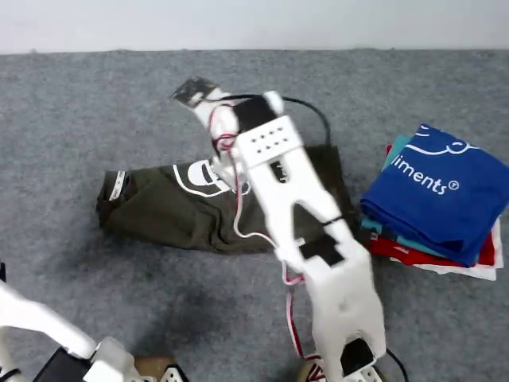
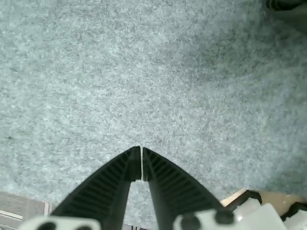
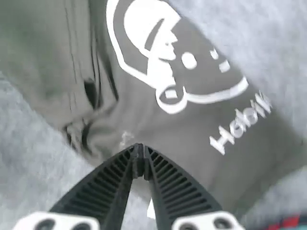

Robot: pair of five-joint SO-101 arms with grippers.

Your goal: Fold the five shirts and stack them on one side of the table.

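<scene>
One olive shirt (image 1: 159,213) lies on grey carpet (image 1: 175,306).

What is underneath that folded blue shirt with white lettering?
Under the folded blue shirt, edges of a teal garment, a red garment and a white garment peek out, stacked. The blue shirt covers the rest of them.
</scene>
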